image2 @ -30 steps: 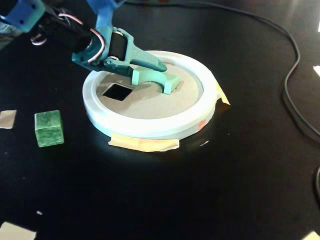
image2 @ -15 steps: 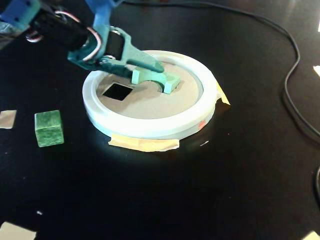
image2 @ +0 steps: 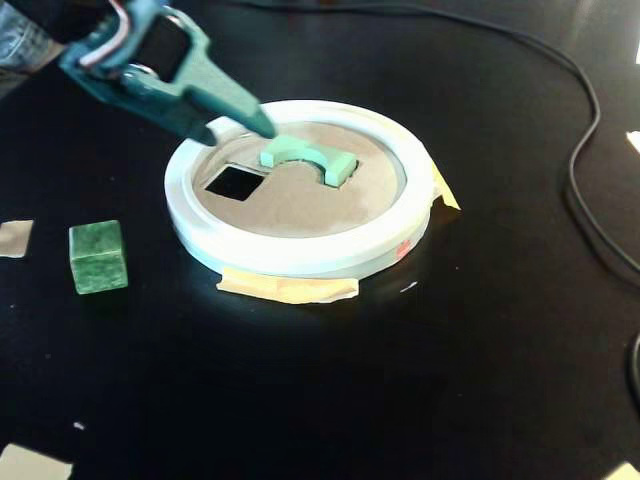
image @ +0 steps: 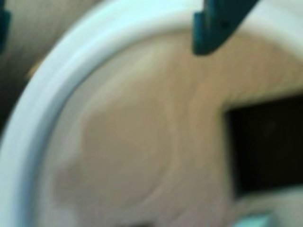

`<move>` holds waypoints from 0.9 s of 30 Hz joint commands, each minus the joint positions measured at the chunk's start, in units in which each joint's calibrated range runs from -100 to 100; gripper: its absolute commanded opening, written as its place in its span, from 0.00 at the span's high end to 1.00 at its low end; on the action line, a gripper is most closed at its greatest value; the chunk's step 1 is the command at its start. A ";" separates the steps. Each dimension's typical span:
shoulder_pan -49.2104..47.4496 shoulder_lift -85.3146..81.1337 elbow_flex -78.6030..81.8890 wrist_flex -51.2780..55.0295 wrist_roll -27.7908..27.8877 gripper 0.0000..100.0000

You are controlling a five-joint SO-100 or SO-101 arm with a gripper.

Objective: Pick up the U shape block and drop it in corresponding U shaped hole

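The pale mint U shape block (image2: 308,157) lies on the tan disc (image2: 300,212) inside the white ring (image2: 300,256), arch facing the front, and looks partly sunk into the disc. The U shaped hole is hidden under it. My teal gripper (image2: 238,132) hangs above the ring's back left rim, just left of the block. It is open and holds nothing. In the blurred wrist view the gripper (image: 106,42) has its fingers far apart over the ring (image: 71,71). A pale mint sliver (image: 255,220) shows at that view's bottom edge.
A square cutout (image2: 235,182) is in the disc left of the block. The wrist view shows a dark cutout (image: 265,146); which one, I cannot tell. A marbled green cube (image2: 98,257) sits left of the ring. Tape (image2: 290,290) holds the ring. A cable (image2: 590,150) runs at the right.
The gripper has let go of the U shape block and drawn back up and to the left. The block has hardly moved on the disc.
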 commanded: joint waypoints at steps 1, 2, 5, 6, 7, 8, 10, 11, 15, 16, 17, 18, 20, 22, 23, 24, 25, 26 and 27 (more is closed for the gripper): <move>1.51 -9.01 -0.57 17.42 3.42 0.35; 1.63 -10.08 -0.57 19.83 4.74 0.35; 7.13 -14.38 -0.48 23.75 10.60 0.35; 9.37 -15.82 -0.48 23.65 12.70 0.35; 11.37 -16.98 -0.48 24.05 14.31 0.35; 13.24 -18.15 -0.39 24.15 15.87 0.35; 19.36 -21.19 0.07 24.25 19.54 0.35; 21.98 -22.53 1.07 24.35 20.51 0.35; 32.59 -32.12 10.90 24.35 21.78 0.35; 34.59 -36.33 14.36 23.95 21.78 0.35; 35.84 -40.54 17.46 23.34 21.78 0.35; 36.59 -45.11 20.28 23.24 21.78 0.35; 37.84 -59.35 27.93 23.65 21.78 0.35; 38.09 -68.03 32.49 24.25 21.78 0.35; 38.09 -68.03 33.58 23.65 21.78 0.35; 38.09 -67.32 34.67 23.34 21.78 0.35; 38.09 -66.60 34.95 23.95 21.78 0.35; 38.09 -66.60 35.04 24.15 21.78 0.35; 38.21 -66.60 35.13 24.25 21.83 0.35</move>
